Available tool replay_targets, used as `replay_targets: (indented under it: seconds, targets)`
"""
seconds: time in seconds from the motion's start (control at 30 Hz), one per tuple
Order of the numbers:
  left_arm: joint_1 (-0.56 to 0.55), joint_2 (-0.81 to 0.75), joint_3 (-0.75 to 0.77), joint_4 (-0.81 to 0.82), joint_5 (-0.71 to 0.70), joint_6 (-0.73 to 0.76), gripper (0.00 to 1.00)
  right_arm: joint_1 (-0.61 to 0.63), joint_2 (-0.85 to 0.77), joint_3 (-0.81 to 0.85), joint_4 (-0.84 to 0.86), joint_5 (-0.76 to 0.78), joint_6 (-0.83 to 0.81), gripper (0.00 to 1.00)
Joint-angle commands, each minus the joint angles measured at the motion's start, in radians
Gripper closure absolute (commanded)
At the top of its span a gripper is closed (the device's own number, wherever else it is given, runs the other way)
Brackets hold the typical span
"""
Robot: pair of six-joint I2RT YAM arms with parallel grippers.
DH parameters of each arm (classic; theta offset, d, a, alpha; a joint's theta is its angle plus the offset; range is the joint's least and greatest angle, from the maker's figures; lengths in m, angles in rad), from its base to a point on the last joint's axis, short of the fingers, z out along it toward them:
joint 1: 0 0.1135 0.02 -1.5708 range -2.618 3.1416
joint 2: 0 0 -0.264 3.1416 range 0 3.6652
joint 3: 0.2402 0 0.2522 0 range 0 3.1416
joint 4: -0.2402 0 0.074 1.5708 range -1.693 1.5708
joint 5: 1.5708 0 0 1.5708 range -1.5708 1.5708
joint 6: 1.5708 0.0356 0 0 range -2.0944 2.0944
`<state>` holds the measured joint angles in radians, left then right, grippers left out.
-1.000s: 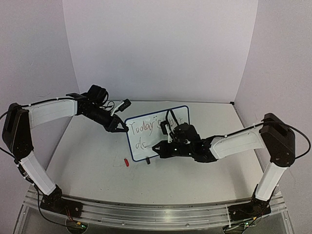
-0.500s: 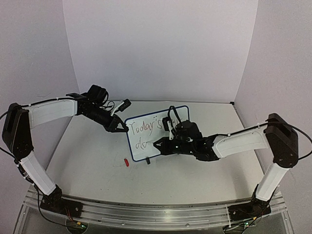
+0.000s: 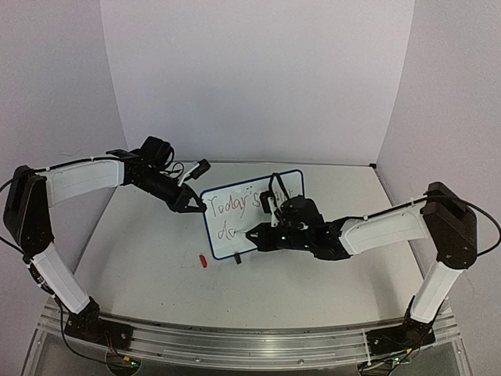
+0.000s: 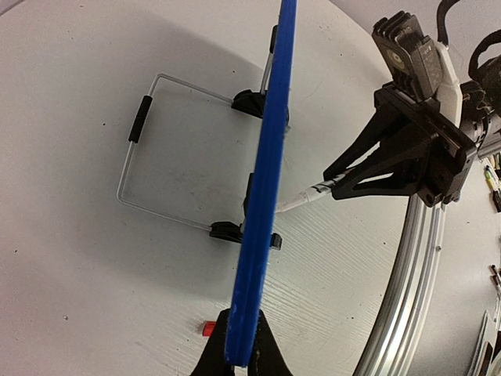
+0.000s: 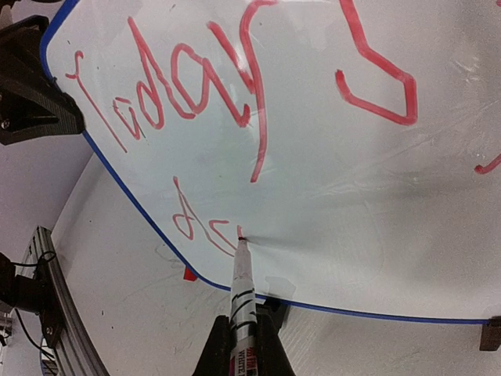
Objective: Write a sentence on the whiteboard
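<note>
While the small blue-framed whiteboard (image 3: 235,219) is clamped upright on the table (image 3: 141,258) by the left gripper (image 4: 239,345), the red sentence (image 5: 196,94) is judged mid-"day", its "a" awaiting closure by the white marker (image 5: 243,282) pinched in the right gripper (image 5: 243,345).

One whiteboard (image 5: 376,196), one marker (image 5: 243,290), two arms, all on one counter (image 3: 141,251).
From where I stand I count a left arm (image 3: 82,176) and a right arm (image 3: 383,227), each ending in a single pair of jaws, so two pairs in all. The sentence (image 3: 235,205) stands in two lines of red writing. I cannot tell how many words the upper line holds, as the right arm covers its end. Behind the whiteboard there are two black feet (image 4: 250,102) and one wire stand (image 4: 141,117). One small red piece (image 3: 202,261) lies loose, and one metal rail (image 3: 235,337) lines the near edge.
</note>
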<state>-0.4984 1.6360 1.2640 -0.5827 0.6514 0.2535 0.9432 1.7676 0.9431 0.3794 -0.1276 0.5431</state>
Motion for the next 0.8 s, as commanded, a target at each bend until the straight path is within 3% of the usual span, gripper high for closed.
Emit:
replay_targets:
  seconds: [0.0,0.5,0.77]
  targets:
    - [-0.022,0.038,0.011,-0.011,-0.067,0.012,1.0,-0.005,0.012,-0.019,0.018,0.021,0.012,1.0]
    - [-0.024,0.035,0.011,-0.012,-0.066,0.011,1.0,-0.003,-0.108,-0.051,0.033,0.019,0.0,1.0]
    - [-0.023,0.041,0.011,-0.013,-0.068,0.012,1.0,-0.003,-0.069,-0.014,0.033,0.03,-0.013,1.0]
